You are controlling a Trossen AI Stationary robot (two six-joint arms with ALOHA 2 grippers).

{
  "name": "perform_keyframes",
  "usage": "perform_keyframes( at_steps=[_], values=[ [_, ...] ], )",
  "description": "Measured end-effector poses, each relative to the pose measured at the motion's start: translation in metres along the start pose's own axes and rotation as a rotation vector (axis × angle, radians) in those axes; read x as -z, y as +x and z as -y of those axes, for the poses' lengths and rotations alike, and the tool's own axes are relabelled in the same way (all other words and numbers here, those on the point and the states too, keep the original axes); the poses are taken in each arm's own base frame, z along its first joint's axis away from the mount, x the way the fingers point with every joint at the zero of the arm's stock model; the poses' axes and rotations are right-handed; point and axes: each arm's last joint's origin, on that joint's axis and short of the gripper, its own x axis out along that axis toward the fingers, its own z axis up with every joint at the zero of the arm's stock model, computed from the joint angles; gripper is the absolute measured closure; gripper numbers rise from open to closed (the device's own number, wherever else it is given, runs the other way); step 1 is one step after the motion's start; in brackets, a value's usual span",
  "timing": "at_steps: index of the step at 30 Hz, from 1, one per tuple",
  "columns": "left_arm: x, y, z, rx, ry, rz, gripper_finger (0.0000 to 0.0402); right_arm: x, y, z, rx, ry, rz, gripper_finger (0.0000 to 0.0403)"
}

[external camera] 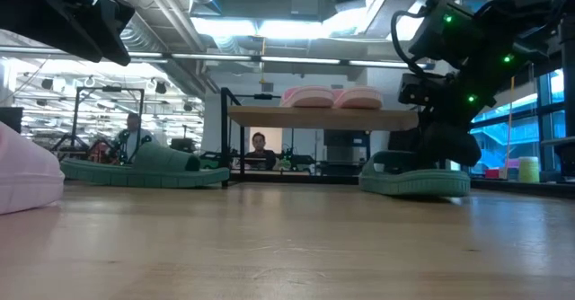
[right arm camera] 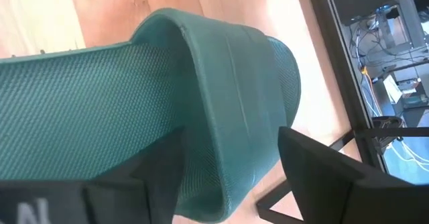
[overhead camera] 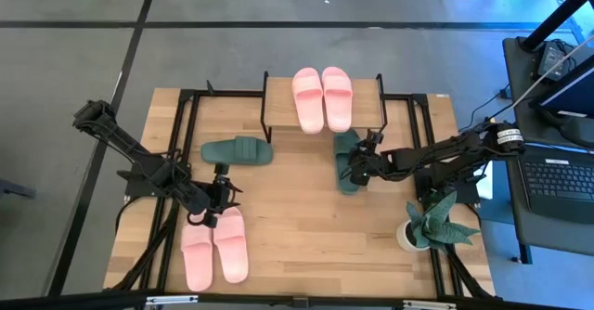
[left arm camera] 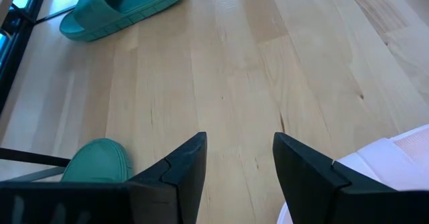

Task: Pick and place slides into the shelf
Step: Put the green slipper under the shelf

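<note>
The shelf (overhead camera: 324, 115) stands at the table's far side with one pink pair (overhead camera: 322, 97) on its top board. A second pink pair (overhead camera: 214, 248) lies near the left front edge. One dark green slide (overhead camera: 238, 150) lies on its sole left of the shelf. The other green slide (overhead camera: 347, 161) rests on the table in front of the shelf's right end (external camera: 414, 176). My right gripper (overhead camera: 364, 166) is open with its fingers on either side of this slide's strap (right arm camera: 228, 110). My left gripper (left arm camera: 239, 170) is open above bare wood, just beyond the near pink pair (left arm camera: 402, 163). My right gripper comes at the green slide's strap (right arm camera: 234, 137) from the table's right, one finger (right arm camera: 154, 177) on each side of the strap. I cannot tell whether the fingers touch it. The slide sits flat on the table.
A potted plant (overhead camera: 432, 226) stands on the table's right front corner, close to my right arm. Black frame rails (overhead camera: 186, 124) run along the table's left and right sides. A laptop (overhead camera: 557, 175) sits on a side stand. People show far behind the shelf (external camera: 259, 147).
</note>
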Motion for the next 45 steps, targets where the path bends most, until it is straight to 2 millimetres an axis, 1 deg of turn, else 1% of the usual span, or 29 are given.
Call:
perform_keyframes(
  at_steps=[4, 15, 17, 20, 25, 27, 31, 34, 38, 42, 45],
  values=[
    [0.0, 0.0, 0.0, 0.0, 0.0, 0.0, 0.0237, 0.0, -0.001, -0.001, -0.004, -0.005, 0.005, 0.0158],
    [0.0, 0.0, 0.0, 0.0, 0.0, 0.0, 0.0237, -0.002, -0.006, -0.006, -0.034, -0.015, 0.033, 0.0157],
    [0.0, 0.0, 0.0, 0.0, 0.0, 0.0, 0.0237, -0.005, -0.008, -0.006, -0.068, -0.007, 0.038, 0.0157],
    [0.0, 0.0, 0.0, 0.0, 0.0, -0.001, 0.0237, -0.015, -0.013, -0.004, -0.093, 0.013, 0.05, 0.0157],
    [0.0, 0.0, 0.0, -0.001, 0.0, 0.0, 0.0237, -0.029, -0.021, 0.003, -0.094, -0.002, 0.005, 0.0157],
    [0.0, 0.0, 0.0, 0.0, 0.0, 0.0, 0.0237, -0.035, -0.027, 0.004, -0.119, 0.003, -0.001, 0.0157],
    [0.0, 0.0, 0.0, -0.001, 0.0, -0.001, 0.0237, -0.051, -0.041, 0.001, -0.248, 0.02, 0.024, 0.0157],
    [0.0, 0.0, 0.0, 0.0, 0.0, -0.001, 0.0237, -0.064, -0.053, -0.003, -0.397, 0.024, 0.063, 0.0157],
    [0.0, 0.0, 0.0, 0.0, 0.0, -0.001, 0.0237, -0.075, -0.067, -0.009, -0.604, 0.029, 0.093, 0.0157],
    [0.0, 0.0, 0.0, 0.0, 0.0, 0.0, 0.0237, -0.075, -0.072, -0.014, -0.759, 0.071, 0.06, 0.0157],
    [0.0, 0.0, 0.0, 0.0, -0.001, 0.0, 0.0237, -0.065, -0.068, -0.02, -0.835, 0.127, -0.019, 0.0157]
  ],
)
